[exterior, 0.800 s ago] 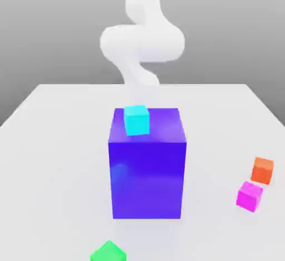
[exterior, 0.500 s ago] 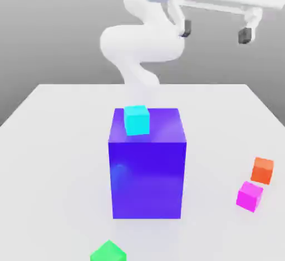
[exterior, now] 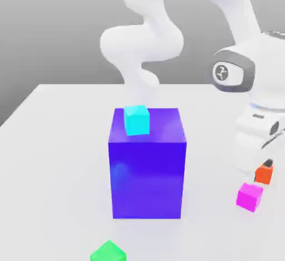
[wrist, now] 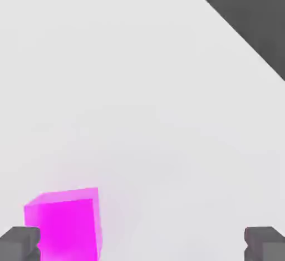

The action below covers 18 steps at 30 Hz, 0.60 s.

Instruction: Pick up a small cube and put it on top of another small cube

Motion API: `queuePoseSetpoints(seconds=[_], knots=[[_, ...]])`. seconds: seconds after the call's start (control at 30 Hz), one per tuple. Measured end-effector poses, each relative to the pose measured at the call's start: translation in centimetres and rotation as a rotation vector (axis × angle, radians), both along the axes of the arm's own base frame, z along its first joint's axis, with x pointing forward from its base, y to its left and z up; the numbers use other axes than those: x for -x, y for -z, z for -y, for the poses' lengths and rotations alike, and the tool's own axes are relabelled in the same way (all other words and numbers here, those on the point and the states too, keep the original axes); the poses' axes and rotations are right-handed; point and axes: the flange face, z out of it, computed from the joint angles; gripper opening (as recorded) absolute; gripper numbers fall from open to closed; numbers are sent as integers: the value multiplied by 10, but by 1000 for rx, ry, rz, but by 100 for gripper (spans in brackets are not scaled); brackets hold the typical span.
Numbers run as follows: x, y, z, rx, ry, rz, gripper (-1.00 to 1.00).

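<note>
I am looking down past the hand (wrist: 142, 244), whose fingers (wrist: 265, 243) are standing spread wide with nothing between them yet. In the hand view the magenta cube (wrist: 64, 223) is sitting on the white bench (wrist: 139, 87) just beside one finger, off to that side rather than centred in the gap. In the exterior view the same magenta cube (exterior: 249, 196) is resting near the bench's edge on the exterior view's right, with the orange cube (exterior: 263, 173) close behind it and the arm's wrist hanging right above the pair.

I am judging these small cubes to be light, rigid blocks with flat, smooth faces, so I am expecting them to take a squeeze without deforming. The sensible hold is across two opposite vertical faces, fingers square to them and centred, since a skewed pinch is likely to twist the cube or flick it away.

Some things are escaping me. The wrist is covering part of the orange cube, so I am unable to tell whether a finger is touching it. The green cube (exterior: 108, 252) is being cut off by the frame's lower edge. A cyan cube (exterior: 137, 119) is sitting on top of the large blue block (exterior: 147, 171), well apart.
</note>
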Motion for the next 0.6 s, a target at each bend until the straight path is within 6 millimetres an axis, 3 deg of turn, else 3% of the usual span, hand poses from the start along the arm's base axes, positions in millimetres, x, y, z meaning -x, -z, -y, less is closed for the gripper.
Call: queuePoseSetpoints(seconds=[0.2, 0.23, 0.43, 0.6], knots=[[8, 61, -4, -3, -17, -21, 0], [9, 69, -3, -2, -19, -21, -100], [9, 73, -3, -1, -19, -21, -100], [7, 36, -5, -5, -17, -20, -100]])
